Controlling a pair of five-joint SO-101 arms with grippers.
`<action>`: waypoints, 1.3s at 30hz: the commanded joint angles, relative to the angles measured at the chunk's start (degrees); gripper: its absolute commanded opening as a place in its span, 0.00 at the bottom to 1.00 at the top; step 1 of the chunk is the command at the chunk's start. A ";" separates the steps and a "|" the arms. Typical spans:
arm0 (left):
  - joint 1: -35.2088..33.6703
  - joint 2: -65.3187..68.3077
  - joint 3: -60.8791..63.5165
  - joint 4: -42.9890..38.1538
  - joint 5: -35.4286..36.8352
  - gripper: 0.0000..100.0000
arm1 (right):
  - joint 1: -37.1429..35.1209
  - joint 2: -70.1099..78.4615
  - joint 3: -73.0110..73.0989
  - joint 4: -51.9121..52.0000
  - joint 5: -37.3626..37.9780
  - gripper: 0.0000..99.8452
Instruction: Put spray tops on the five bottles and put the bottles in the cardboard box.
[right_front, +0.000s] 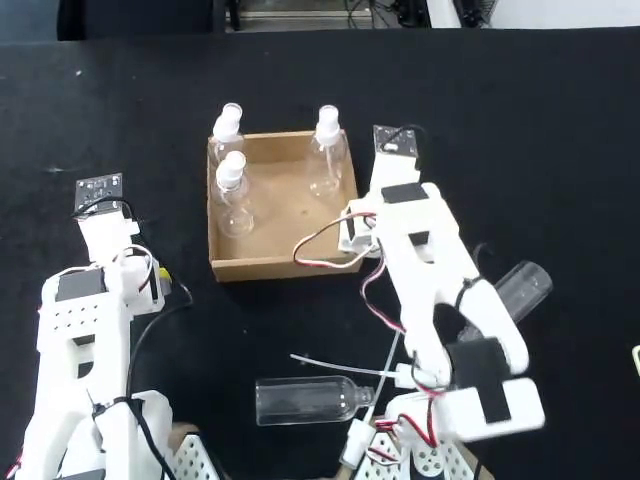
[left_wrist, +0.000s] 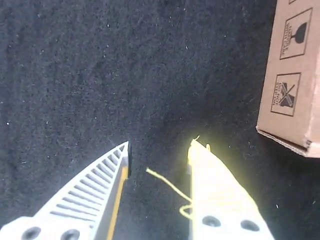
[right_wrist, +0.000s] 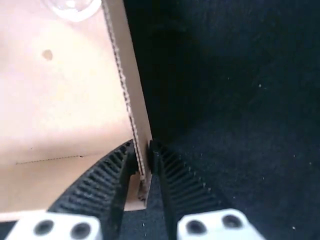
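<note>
The cardboard box (right_front: 282, 262) stands open at the table's middle. Three clear bottles with white spray tops are upright inside: two at its far left (right_front: 227, 128) (right_front: 233, 190), one at its far right (right_front: 326, 150). My right gripper (right_front: 352, 232) (right_wrist: 141, 148) is shut on the box's right wall (right_wrist: 131, 107) near the front corner, one finger inside and one outside. A bare bottle (right_front: 305, 399) lies on its side near the front edge, a thin white tube (right_front: 340, 366) beside it. Another bottle (right_front: 522, 285) lies behind my right arm. My left gripper (right_front: 152, 276) (left_wrist: 160, 145) hangs open over bare cloth left of the box (left_wrist: 290, 75).
Black cloth (right_front: 540, 130) covers the table, with free room at the left and far right. Red and white cables (right_front: 325, 245) loop from the right arm over the box's front right corner. A small white part (right_front: 358, 437) lies by the arm bases.
</note>
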 joint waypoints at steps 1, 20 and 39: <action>-0.13 -1.58 -0.48 -0.97 0.35 0.18 | -1.05 -7.60 2.24 0.53 -0.44 0.03; -0.22 -1.58 -0.40 -0.62 0.35 0.18 | -3.52 -6.02 -5.14 7.38 5.54 0.20; -0.13 -1.58 -0.40 -0.97 0.26 0.18 | -3.34 -6.02 -14.64 7.91 20.57 0.01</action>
